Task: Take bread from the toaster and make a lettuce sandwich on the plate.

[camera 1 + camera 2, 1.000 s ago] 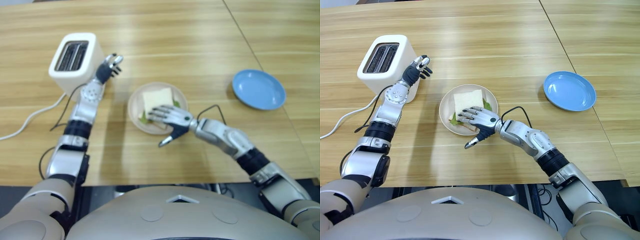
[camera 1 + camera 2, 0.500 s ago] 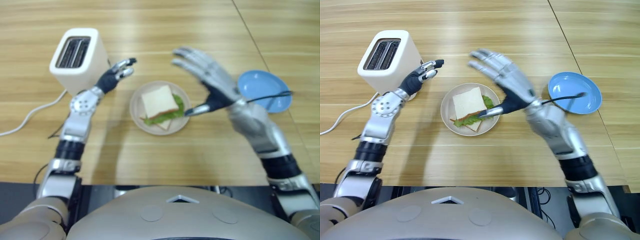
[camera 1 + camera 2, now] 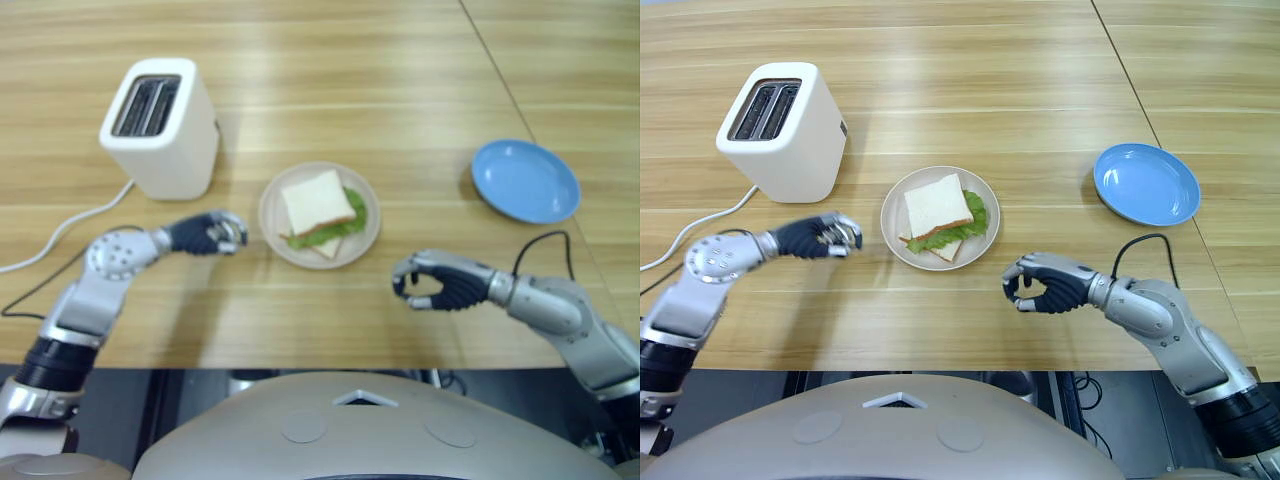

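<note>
The sandwich lies on the beige plate in the middle of the table: a top slice of bread sits a little askew over a lower slice whose corner peeks out at six o'clock, with lettuce spilling past the edge at three o'clock. The toaster stands at ten o'clock from the plate, and its slots look dark and empty. The left hand hangs over the table at nine o'clock from the plate, near the rim but apart from it, with fingers curled in on nothing. The right hand sits at four o'clock, well apart, likewise curled and empty. A blue plate rests bare at two o'clock. By my reading the building is done and this is the closing step; the next move calls for bringing both hands in to the plate's rim, one from each side
</note>
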{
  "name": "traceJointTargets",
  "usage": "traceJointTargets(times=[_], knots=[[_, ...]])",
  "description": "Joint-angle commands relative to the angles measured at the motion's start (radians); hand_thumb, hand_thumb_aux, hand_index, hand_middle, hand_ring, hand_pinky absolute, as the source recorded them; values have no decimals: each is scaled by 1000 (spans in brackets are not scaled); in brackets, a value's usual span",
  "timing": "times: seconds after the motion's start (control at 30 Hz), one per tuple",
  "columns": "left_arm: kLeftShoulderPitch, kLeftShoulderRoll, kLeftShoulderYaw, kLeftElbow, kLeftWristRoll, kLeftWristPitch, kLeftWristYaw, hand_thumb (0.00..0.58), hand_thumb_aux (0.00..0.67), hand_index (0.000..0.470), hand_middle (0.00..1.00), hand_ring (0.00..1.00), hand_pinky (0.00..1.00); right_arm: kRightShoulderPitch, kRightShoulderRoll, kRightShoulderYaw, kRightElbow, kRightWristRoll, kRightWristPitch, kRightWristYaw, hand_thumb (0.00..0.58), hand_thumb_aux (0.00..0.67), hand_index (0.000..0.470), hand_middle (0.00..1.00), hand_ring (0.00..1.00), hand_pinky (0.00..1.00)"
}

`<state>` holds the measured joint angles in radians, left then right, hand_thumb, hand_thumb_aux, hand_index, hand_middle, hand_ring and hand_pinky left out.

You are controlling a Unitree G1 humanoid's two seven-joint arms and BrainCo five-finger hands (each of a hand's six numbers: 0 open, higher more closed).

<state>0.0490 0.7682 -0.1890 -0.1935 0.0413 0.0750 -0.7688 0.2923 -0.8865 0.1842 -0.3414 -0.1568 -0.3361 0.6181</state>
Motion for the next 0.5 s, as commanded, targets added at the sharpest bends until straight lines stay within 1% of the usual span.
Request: traceJointTargets(times=[0.03, 0.17, 0.3, 0.43, 0.5], knots=[[-36, -23, -89, 85, 85, 5, -17, 580, 670, 460, 1000, 1000, 1000, -91, 65, 79, 60, -81, 37, 29, 580, 670, 460, 1000, 1000, 1000], [-101, -78, -159, 206, 149, 17, -9, 580, 670, 460, 1000, 1000, 1000, -217, 149, 171, 228, -194, 37, 27, 580, 670, 460, 1000, 1000, 1000], [-173, -142, -187, 332, 197, 19, 31, 580, 670, 460, 1000, 1000, 1000, -385, 224, 259, 457, -309, 1, 8, 580, 670, 460, 1000, 1000, 1000], [-262, -214, -214, 463, 236, 2, 65, 580, 670, 460, 1000, 1000, 1000, -526, 265, 297, 638, -400, -30, -54, 580, 670, 460, 1000, 1000, 1000], [-305, -245, -213, 525, 255, -1, 99, 580, 670, 460, 1000, 1000, 1000, -577, 278, 303, 703, -422, -48, -89, 580, 670, 460, 1000, 1000, 1000]])
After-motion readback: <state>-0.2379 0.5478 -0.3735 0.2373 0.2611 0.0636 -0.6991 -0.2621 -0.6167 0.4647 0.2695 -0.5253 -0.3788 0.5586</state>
